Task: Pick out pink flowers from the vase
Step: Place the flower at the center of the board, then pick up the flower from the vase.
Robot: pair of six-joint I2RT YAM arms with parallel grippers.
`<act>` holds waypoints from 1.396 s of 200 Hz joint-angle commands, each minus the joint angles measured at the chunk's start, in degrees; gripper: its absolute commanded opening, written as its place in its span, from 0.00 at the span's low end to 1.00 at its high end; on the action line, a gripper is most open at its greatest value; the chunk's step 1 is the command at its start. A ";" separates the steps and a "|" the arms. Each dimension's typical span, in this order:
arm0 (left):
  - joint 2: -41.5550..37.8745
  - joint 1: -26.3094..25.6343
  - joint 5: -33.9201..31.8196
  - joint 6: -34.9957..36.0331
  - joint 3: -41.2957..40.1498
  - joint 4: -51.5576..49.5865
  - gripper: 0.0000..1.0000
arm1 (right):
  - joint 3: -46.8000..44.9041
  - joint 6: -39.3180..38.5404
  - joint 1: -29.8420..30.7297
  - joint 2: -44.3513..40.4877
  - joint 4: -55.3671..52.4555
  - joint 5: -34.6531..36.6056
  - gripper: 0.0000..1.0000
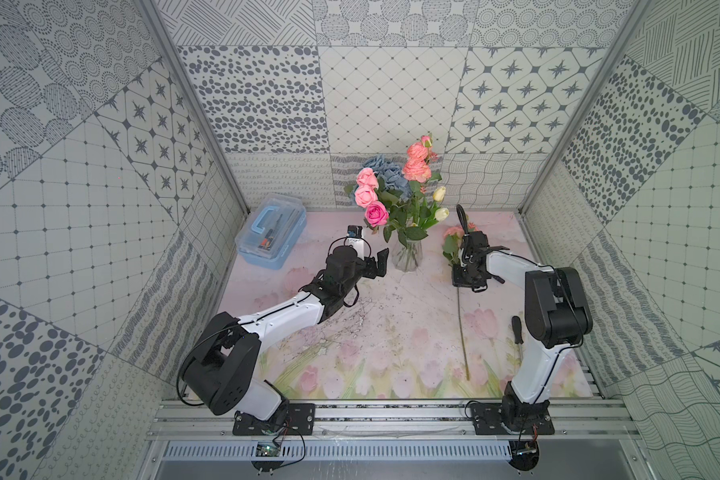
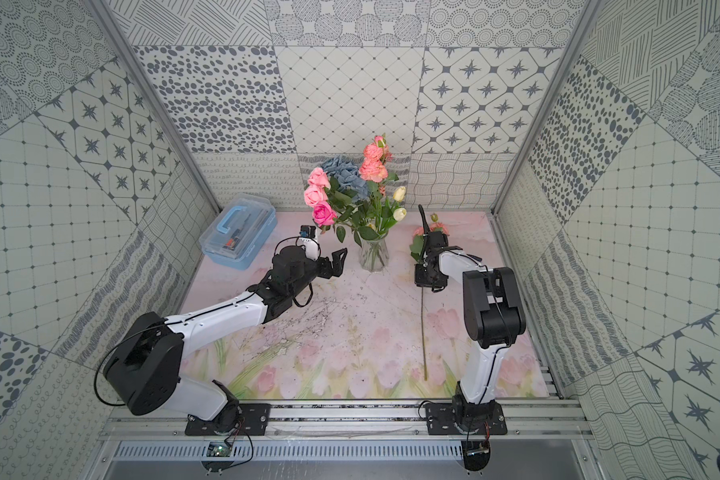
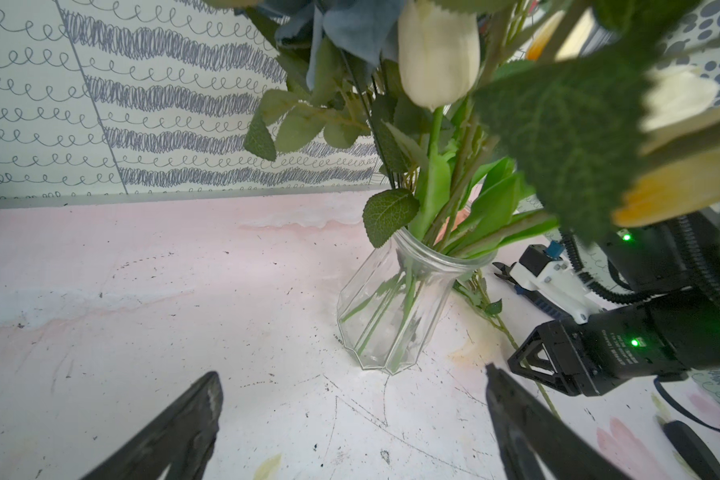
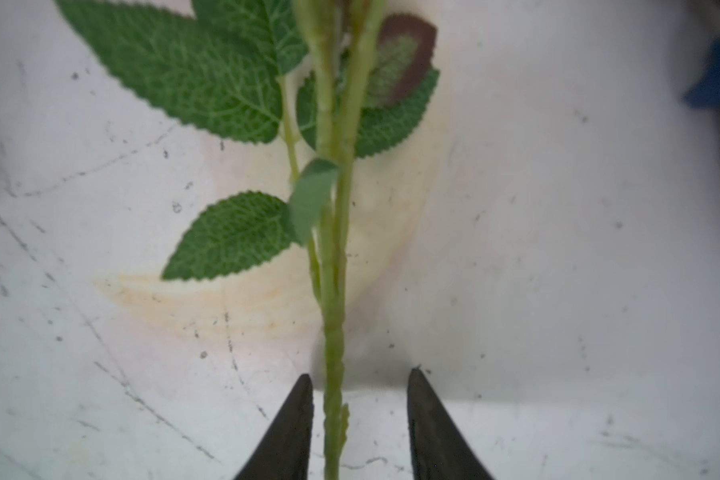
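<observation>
- As seen in both top views, the vase (image 1: 407, 255) is stood upright at 12 o'clock of the tabletop (image 1: 391, 324) centre, near the back wall.
- The pink flowers (image 1: 367, 194) are kept in it. Three pink roses are fanned out at 10 o'clock of the rim, and salmon ones are raised higher at approx. 12–1 o'clock. Their green stems are seen thru the glass in the left wrist view.
- A blue hydrangea (image 1: 387, 172) and white tulips (image 1: 439, 194) are packed into the same vase, w/ the hydrangea set btwn the two pink groups and the tulips at 2 o'clock.
- One laid-out flower (image 1: 451, 248) is rested flat on the tabletop at 3 o'clock of the vase, apart from it. Its pink head is turned toward 12 o'clock and its bare stem is stretched toward 6 o'clock.
- The right gripper (image 4: 358, 382) is lowered over that stem just below the leaves. Its fingers are spread w/ the stem btwn them, a gap is visible on each side, and nothing is pinched.
- The left gripper (image 3: 352, 378) is spread wide and empty. It is positioned at approx. 8–9 o'clock of the vase, close by w/o contact, and aimed at the glass base.
- A blue-lidded box (image 1: 269, 232) is placed at 10 o'clock of the tabletop, well apart from the vase.
</observation>
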 commanded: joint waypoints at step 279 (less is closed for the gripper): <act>16.89 5.78 18.03 -0.33 7.33 42.18 0.58 | -30.24 6.69 5.79 -51.37 11.77 5.43 0.71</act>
